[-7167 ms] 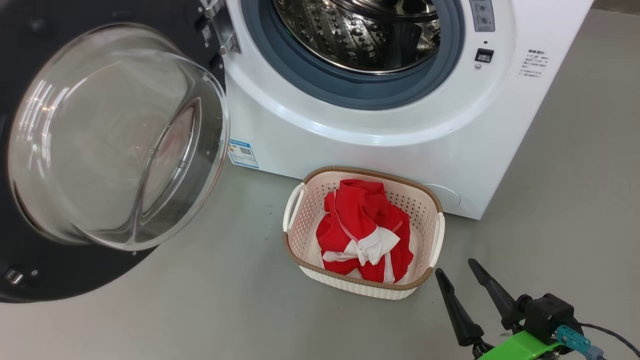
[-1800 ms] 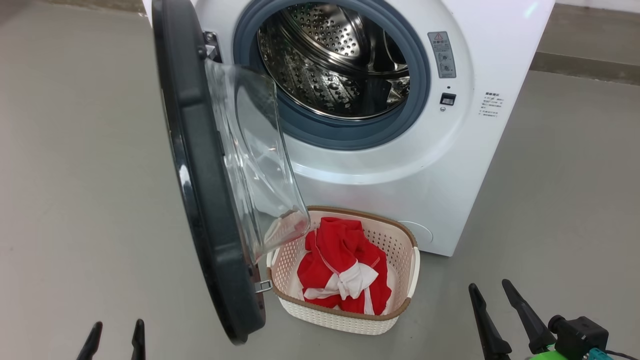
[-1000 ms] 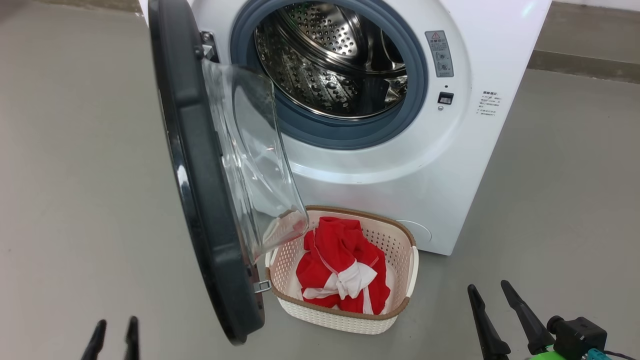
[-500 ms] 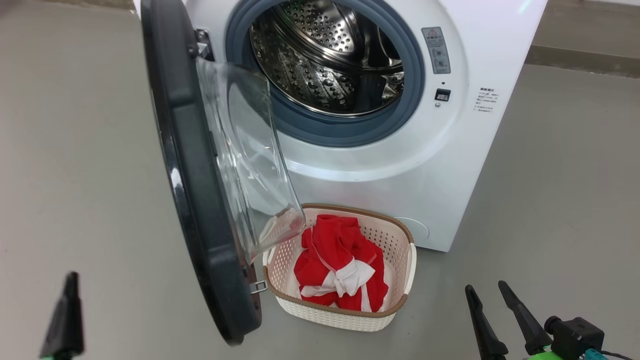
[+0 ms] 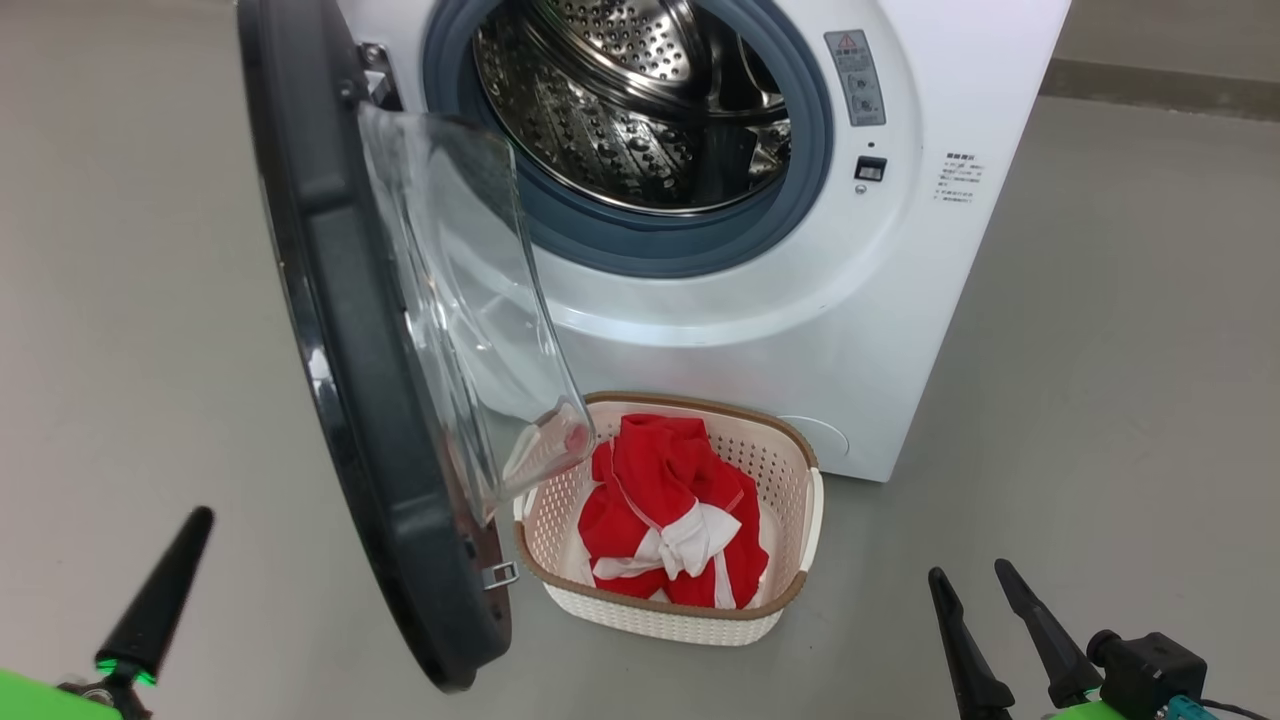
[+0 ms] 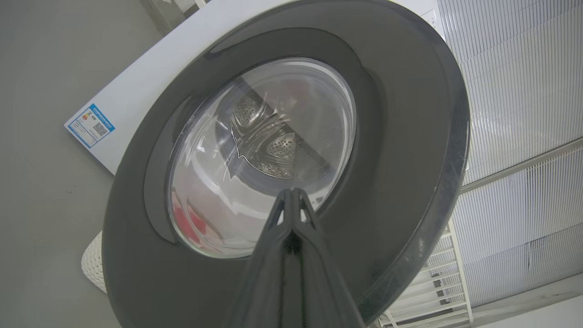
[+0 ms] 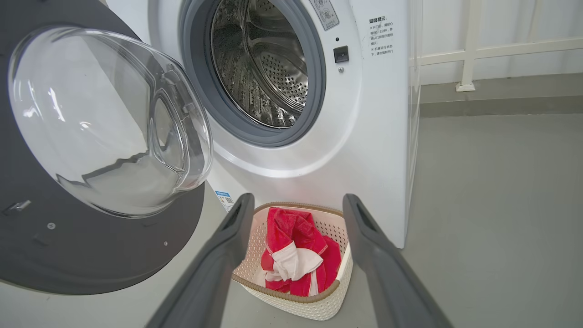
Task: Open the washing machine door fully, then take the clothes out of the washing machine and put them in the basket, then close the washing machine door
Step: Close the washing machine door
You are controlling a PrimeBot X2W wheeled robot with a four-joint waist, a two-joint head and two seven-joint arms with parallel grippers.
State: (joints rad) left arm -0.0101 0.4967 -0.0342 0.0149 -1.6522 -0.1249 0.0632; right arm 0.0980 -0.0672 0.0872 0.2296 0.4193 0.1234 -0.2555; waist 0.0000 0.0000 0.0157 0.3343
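Left gripper (image 5: 197, 522) sat near left, fingers pressed together, empty, apart from washing machine door (image 5: 340, 350). Door stood half-open, just left of basket (image 5: 792, 598). Clothes (image 5: 660, 480) lay in basket, near washing machine (image 5: 900, 260) front. Right gripper (image 5: 966, 570) sat near right, spread, empty, open floor (image 5: 1100, 450) around.

The washing machine door (image 5: 340, 330) stands half open, left of the washing machine (image 5: 880, 300). Nearer, the basket (image 5: 700, 620) holds the red clothes (image 5: 660, 480). Near left, the left gripper (image 5: 195, 525) is pinched together; near right, the right gripper (image 5: 968, 570) is spread.
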